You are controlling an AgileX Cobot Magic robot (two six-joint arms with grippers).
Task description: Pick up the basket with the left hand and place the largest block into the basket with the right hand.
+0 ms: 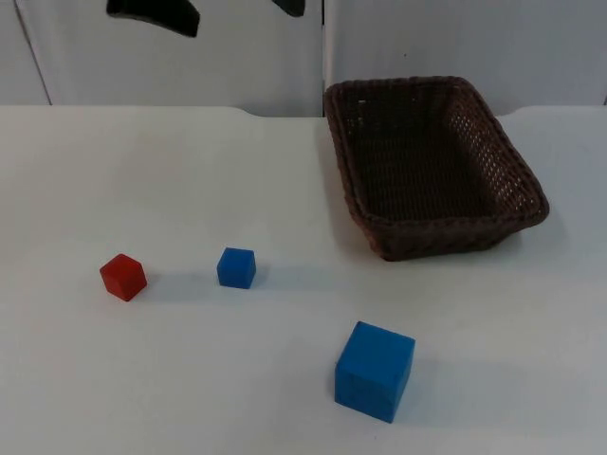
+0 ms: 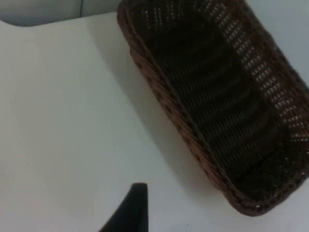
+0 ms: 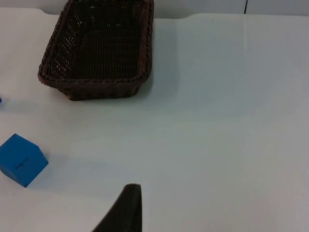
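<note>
Empty basket and three blocks on a white table; nothing has been picked up yet.

Near edge: big blue block [image 1: 375,370]; mid-table, a small blue block [image 1: 236,267] and red block [image 1: 123,277]. Far right: basket [image 1: 493,226], empty. The left gripper [image 1: 156,14] should clamp the basket's rim squarely. Neither it nor the right gripper [image 3: 123,210] holds anything; the left one is open, but the right one's opening cannot be judged.

A small red block [image 1: 123,277] and a small blue block [image 1: 236,267] sit near each other on the white table [image 1: 190,171].
</note>
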